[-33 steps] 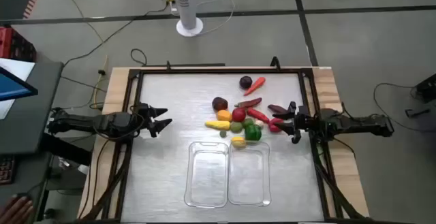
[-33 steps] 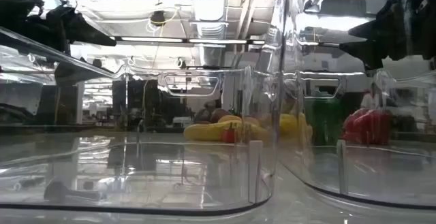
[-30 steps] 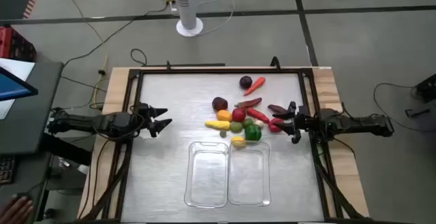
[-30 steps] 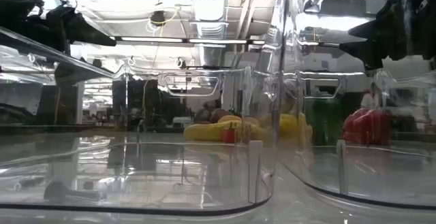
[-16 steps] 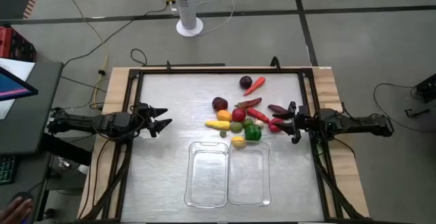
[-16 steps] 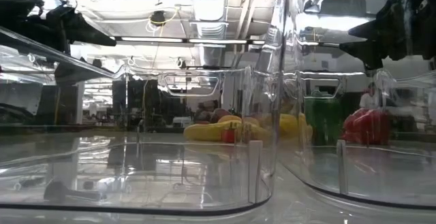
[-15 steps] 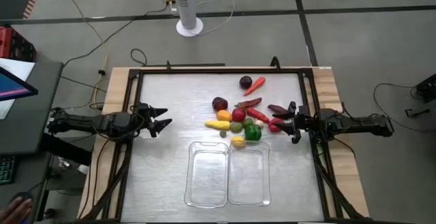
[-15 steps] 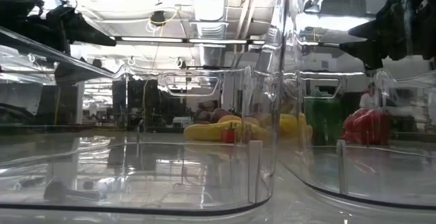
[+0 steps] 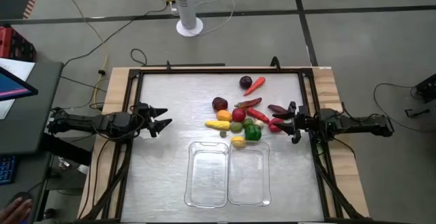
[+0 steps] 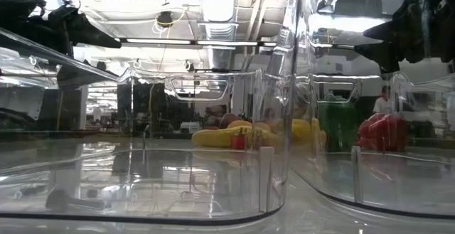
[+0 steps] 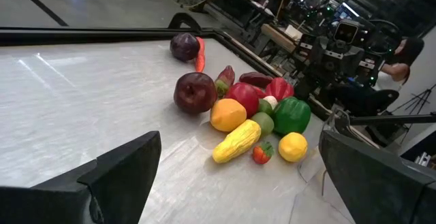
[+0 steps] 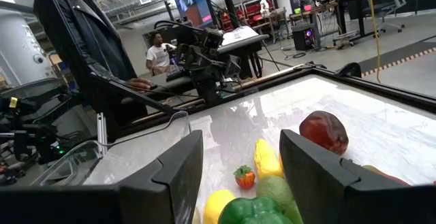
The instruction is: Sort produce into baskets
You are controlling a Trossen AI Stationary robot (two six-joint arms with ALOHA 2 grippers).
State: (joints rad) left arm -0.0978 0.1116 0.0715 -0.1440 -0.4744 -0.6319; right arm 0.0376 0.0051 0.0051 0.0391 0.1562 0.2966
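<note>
The produce (image 9: 238,118) lies in a loose pile at the table's middle: a dark red apple (image 11: 195,92), a yellow corn (image 11: 236,141), a green pepper (image 11: 291,114), a lemon (image 11: 292,146), chillies. A purple round piece (image 9: 245,82) and a carrot (image 9: 257,84) lie apart, farther back. Two clear baskets (image 9: 208,173) (image 9: 248,174) stand side by side near the front edge, nothing in them. My left gripper (image 9: 162,122) is open at the table's left. My right gripper (image 9: 285,122) is open at the pile's right edge, the green pepper (image 12: 252,210) just ahead of it.
A black frame (image 9: 204,69) runs around the table top. Bare table lies between my left gripper and the pile. A fan stand (image 9: 189,26) is on the floor behind. A person (image 12: 82,40) stands beyond the table's left side. The low view looks through the basket walls (image 10: 284,120).
</note>
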